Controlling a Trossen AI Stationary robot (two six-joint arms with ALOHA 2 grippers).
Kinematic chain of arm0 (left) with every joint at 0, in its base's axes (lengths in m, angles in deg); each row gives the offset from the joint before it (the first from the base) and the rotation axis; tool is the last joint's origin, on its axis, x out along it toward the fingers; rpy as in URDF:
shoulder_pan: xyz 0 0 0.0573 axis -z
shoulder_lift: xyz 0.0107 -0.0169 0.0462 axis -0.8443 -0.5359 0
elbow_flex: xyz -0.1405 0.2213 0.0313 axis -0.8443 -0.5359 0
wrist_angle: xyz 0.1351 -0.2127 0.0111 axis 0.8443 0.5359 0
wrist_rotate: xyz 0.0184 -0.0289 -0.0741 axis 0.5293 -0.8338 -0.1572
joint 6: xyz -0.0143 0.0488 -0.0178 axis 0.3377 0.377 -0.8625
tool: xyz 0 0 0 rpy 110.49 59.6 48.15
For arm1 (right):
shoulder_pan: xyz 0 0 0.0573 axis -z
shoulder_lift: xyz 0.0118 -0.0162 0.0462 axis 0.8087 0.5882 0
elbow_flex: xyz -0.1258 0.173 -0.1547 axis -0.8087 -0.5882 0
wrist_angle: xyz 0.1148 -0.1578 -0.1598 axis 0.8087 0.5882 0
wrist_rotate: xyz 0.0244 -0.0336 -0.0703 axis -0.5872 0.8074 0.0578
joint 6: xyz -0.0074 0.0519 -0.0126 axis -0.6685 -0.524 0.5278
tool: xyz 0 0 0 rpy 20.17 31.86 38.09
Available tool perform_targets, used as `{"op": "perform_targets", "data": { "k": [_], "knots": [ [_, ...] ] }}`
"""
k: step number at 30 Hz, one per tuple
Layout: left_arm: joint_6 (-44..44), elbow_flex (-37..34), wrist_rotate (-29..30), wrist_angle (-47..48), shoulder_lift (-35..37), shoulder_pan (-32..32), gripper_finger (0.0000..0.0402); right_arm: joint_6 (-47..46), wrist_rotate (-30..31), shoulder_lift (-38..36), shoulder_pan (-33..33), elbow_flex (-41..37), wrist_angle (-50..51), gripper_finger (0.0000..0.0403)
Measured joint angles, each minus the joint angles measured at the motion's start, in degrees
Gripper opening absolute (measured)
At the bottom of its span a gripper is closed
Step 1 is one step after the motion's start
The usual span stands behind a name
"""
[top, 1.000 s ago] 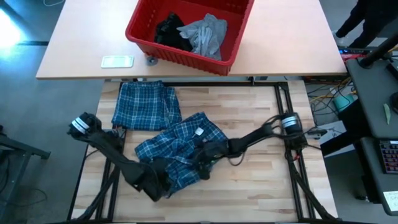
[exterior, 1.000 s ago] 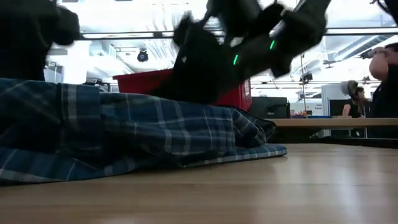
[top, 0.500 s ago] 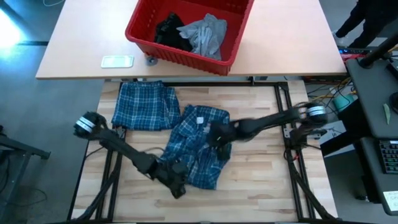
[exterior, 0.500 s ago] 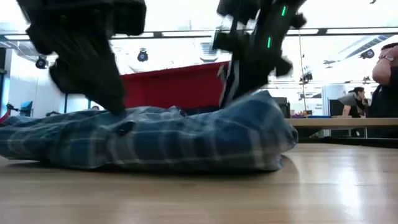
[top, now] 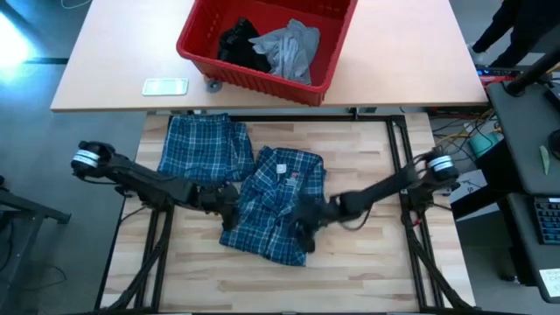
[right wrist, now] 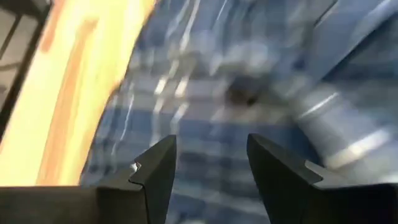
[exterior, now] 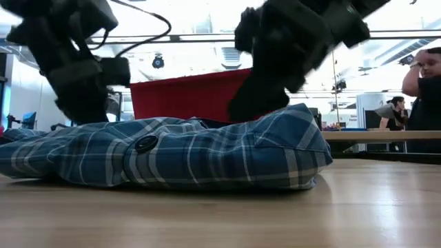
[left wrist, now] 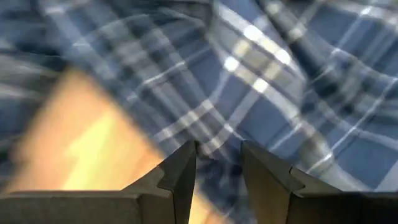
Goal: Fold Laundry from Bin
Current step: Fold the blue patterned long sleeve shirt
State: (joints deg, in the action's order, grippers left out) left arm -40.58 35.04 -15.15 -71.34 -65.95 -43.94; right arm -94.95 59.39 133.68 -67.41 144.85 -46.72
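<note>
The plaid shirt point(top: 273, 206) lies folded into a rough rectangle on the wooden table point(top: 367, 262), and everything else is placed from it. Both grippers work at its edges. The left gripper point(top: 229, 199) sits at the shirt's left edge, its arm stretched low across the table from the left. Its wrist view shows the two fingers point(left wrist: 180, 177) a narrow gap apart over plaid cloth point(left wrist: 280, 93), with nothing clearly pinched between them. The right gripper point(top: 302, 226) is at the shirt's lower right edge, its arm reaching in from the right. In its wrist view the fingers point(right wrist: 155, 171) stand apart above blurred plaid fabric point(right wrist: 249, 81), gripping nothing that shows.

From table height the shirt point(exterior: 179, 151) is a low mound with a dark button point(exterior: 145, 143) on its near face. The two grippers rise behind it and hide part of the bin.

Just beyond the shirt's upper left lies a folded plaid garment point(top: 206, 147). Farther off, on the tan table point(top: 402, 70), stands the red bin point(top: 262, 74) holding a grey T-shirt point(top: 289, 48) and a black garment point(top: 238, 44). Left of the bin lies a flat pale object point(top: 165, 86). The low view shows people point(exterior: 426, 89) in the room at far right.
</note>
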Motion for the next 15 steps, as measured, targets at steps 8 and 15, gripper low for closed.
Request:
{"op": "perform_targets", "data": {
  "k": [8,15],
  "knots": [
    [-7.2,5.9,-1.7,-29.9,-19.6,3.6,0.0113,-2.4,-0.3,2.5,-6.0,5.5,32.9,0.0192],
    [3.6,24.5,-6.7,-16.7,-22.8,3.2,0.0113,-4.2,15.5,-17.3,-8.1,6.6,68.9,0.0192]
  ]
}}
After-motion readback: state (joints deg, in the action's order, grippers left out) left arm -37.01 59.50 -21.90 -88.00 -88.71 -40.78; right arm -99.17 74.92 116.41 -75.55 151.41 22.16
